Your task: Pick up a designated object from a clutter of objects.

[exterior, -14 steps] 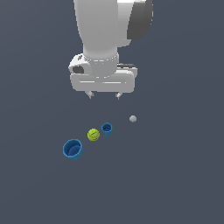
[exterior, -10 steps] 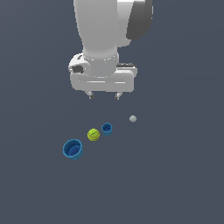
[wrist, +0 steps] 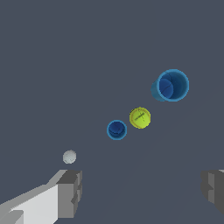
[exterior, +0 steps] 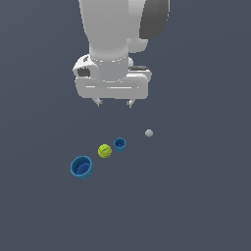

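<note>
My claw (exterior: 114, 102) hangs high over the worktop (exterior: 196, 196) with its two fingers spread wide and nothing between them; in the wrist view one fingertip (wrist: 70, 192) and the other sit at opposite edges of the picture with bare grey surface in the gap. Below me, the things lie in a loose row. The yellow-green ball (exterior: 104, 151) I am after rests on the worktop, not under the gap between my fingers but off to the side and nearer the exterior camera. In the exterior view it sits lower in the picture than my fingertips and slightly toward that view's left. It is just beside the smaller blue cup (exterior: 119, 143) on one side, apart from it by a thin gap, and the larger blue cup (exterior: 81, 166) stands a little farther off on the other side. The tiny grey sphere (exterior: 149, 133) lies well apart, past the smaller cup. As I judge it, I must travel across toward the ball before descending, and the ball, being round, offers no preferred axis, so the closing line should run across the row to keep my fingers off both cups.
</note>
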Controlling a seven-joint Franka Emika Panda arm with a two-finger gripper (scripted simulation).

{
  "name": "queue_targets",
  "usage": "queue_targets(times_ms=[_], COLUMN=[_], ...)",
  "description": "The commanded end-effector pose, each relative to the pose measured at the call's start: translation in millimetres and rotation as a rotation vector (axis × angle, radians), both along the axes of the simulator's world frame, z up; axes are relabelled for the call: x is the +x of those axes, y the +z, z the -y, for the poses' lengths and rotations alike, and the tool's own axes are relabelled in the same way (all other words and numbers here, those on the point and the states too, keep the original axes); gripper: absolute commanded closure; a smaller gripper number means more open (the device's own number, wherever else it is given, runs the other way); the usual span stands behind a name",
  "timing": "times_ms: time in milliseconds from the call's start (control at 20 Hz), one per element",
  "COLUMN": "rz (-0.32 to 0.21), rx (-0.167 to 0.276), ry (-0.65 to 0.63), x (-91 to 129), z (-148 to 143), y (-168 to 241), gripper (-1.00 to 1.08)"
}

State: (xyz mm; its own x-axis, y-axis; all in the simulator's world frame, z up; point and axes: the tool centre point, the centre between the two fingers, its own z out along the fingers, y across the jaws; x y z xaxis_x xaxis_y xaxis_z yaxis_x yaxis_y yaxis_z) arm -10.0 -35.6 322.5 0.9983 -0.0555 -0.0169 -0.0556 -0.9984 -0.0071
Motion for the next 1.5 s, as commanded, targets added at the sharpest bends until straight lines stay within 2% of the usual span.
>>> queue_targets(times_ms=[0, 400, 850, 1150, 1450], rz=[-0.001, 0.001, 0.004, 0.007, 0.011], rx=[0.001, 0.008, 0.010, 0.001, -0.009], ry=[-0.010, -0.124, -0.387, -0.560, -0.668], x=[1.0, 12.4, 26.1, 25.8, 21.8], z=[0.7, 10.0, 33.7, 51.0, 62.5], y=[-3.8, -41.0, -126.9, -182.7, -217.1], gripper=[-0.92, -0.92, -0.92, -0.92, -0.92])
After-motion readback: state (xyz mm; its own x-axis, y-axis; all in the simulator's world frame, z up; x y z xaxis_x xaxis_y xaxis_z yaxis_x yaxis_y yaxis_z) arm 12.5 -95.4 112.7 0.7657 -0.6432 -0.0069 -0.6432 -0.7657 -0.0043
